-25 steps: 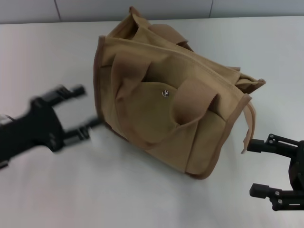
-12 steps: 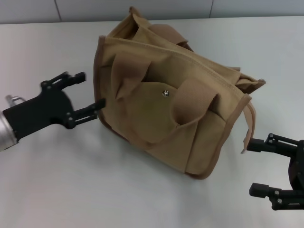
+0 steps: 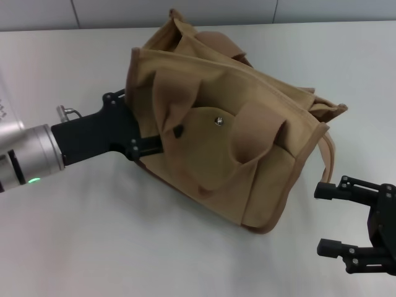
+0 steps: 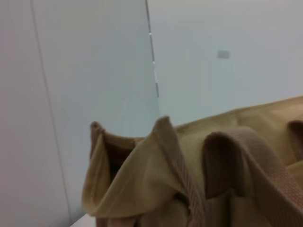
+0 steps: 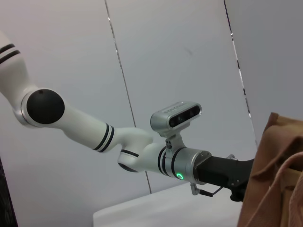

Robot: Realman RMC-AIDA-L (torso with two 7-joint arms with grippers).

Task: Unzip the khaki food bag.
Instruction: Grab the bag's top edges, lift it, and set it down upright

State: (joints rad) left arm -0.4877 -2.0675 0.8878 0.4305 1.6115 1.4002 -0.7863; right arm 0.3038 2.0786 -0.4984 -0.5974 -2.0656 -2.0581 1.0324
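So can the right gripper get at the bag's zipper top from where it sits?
Probably yes: the right gripper hangs open beside the khaki food bag, nothing between them; the left gripper works the opposite end.

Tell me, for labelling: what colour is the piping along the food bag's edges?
Brown, darker than the khaki food bag canvas; clearest in the head view.

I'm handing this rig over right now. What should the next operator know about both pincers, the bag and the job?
Left pincer: pressed against the left end of the khaki food bag, one finger over the front fabric; grip unclear.
Right pincer: open, low beside the bag's right end, touching nothing.
Bag: lying tilted on the table, front pocket up.
Done: left arm has reached the bag.
Left: find the zipper pull and unzip.
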